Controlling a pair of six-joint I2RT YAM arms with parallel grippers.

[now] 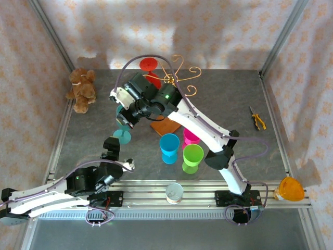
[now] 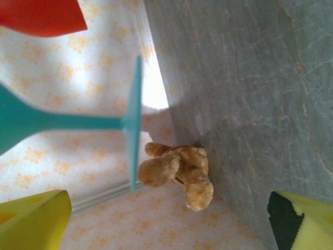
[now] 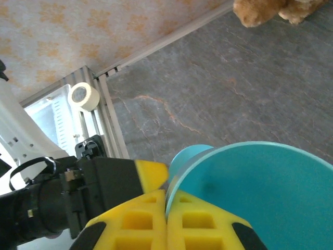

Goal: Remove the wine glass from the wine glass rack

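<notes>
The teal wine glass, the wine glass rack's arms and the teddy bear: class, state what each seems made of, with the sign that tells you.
The teal wine glass is probably plastic: opaque, even colour, dull sheen. The wine glass rack has thin, curled gold wire arms, likely metal. The teddy bear looks like plush fabric: fuzzy brown surface.

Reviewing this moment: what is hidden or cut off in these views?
Top view: the post of the wine glass rack and part of its wooden base sit behind the right arm.
Left wrist view: the teal wine glass loses its bowl past the left edge; the red glass is cut by the top edge.
Right wrist view: the top edge cuts the teddy bear.
</notes>
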